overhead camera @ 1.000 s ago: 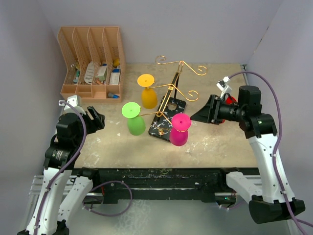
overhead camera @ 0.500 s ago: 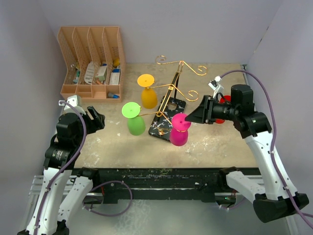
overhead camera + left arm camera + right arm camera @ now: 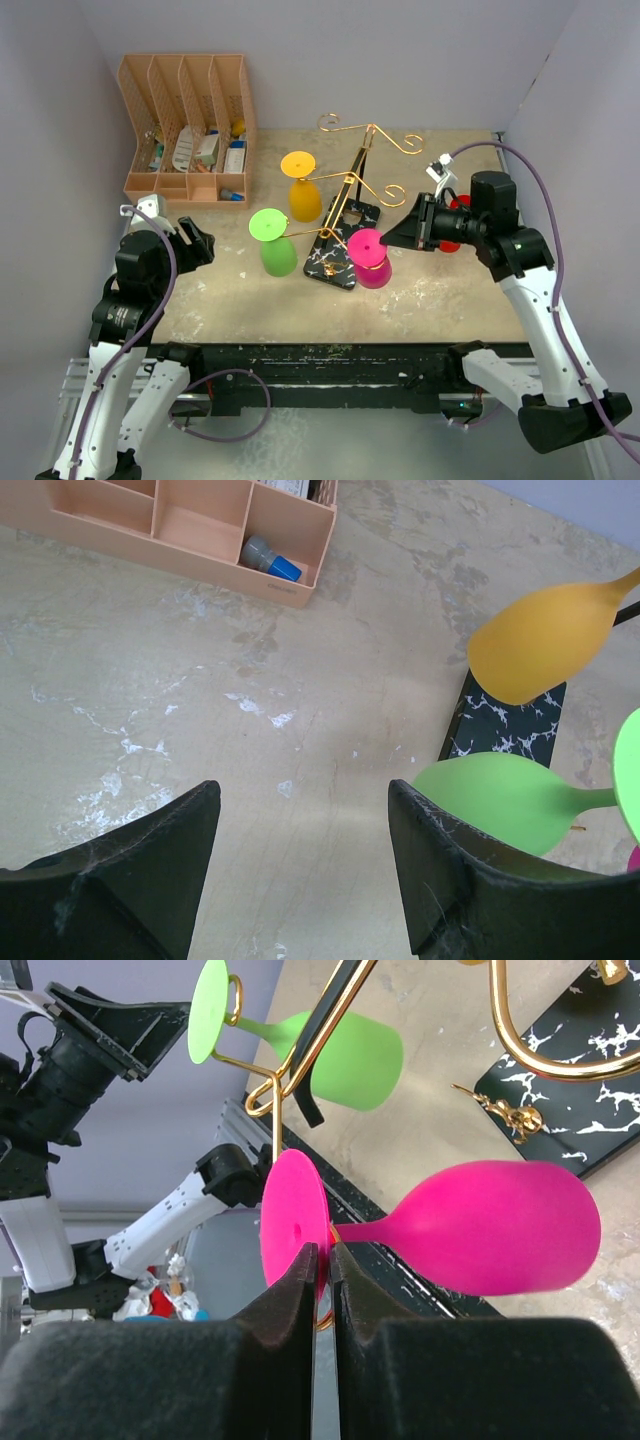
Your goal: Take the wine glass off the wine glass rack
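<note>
The wine glass rack (image 3: 352, 182), gold wire on a black marble-look base (image 3: 338, 245), stands mid-table. Three plastic wine glasses hang upside down from its arms: orange (image 3: 303, 195), green (image 3: 274, 248) and pink (image 3: 373, 265). My right gripper (image 3: 393, 240) is shut on the rim of the pink wine glass's round foot (image 3: 293, 1220); the pink bowl (image 3: 495, 1225) points away to the right, and its stem still sits in the gold hook. My left gripper (image 3: 300, 792) hangs open over bare table, left of the green glass (image 3: 500, 802).
A peach file organiser (image 3: 188, 130) with small items stands at the back left. The orange glass (image 3: 540, 640) and rack base (image 3: 505, 730) lie ahead and right of my left gripper. Free gold arms (image 3: 395, 140) curl toward the back. Walls enclose the table.
My right gripper moved left to the pink glass and shut on its foot. The pink glass shifted slightly. The left arm has not moved.
</note>
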`<move>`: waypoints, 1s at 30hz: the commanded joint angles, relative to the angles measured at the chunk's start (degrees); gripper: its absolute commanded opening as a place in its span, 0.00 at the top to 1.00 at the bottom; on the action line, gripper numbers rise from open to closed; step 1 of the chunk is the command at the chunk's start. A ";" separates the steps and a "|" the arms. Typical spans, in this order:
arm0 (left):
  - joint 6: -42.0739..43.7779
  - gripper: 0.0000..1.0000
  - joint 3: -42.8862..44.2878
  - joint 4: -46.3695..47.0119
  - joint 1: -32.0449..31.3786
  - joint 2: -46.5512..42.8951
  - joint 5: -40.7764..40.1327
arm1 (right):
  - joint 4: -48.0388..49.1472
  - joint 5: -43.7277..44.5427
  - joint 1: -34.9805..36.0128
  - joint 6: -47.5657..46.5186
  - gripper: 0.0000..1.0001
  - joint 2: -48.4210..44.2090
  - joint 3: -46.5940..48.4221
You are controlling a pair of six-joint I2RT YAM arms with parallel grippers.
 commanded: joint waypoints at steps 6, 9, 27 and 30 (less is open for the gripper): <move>0.09 0.29 0.00 0.51 -0.22 0.25 -0.97 | 4.07 -2.06 1.60 1.81 0.83 -0.67 1.48; 0.10 0.29 0.01 0.44 -0.22 0.26 -1.05 | 4.27 -1.91 1.83 1.91 0.81 -0.64 1.49; 0.13 0.29 0.05 0.48 -0.22 0.30 -1.14 | 2.47 4.65 3.07 4.74 1.00 -1.82 2.23; 0.04 0.29 0.09 0.48 -0.22 0.33 -1.06 | 3.61 5.60 3.07 8.00 1.00 -3.68 1.48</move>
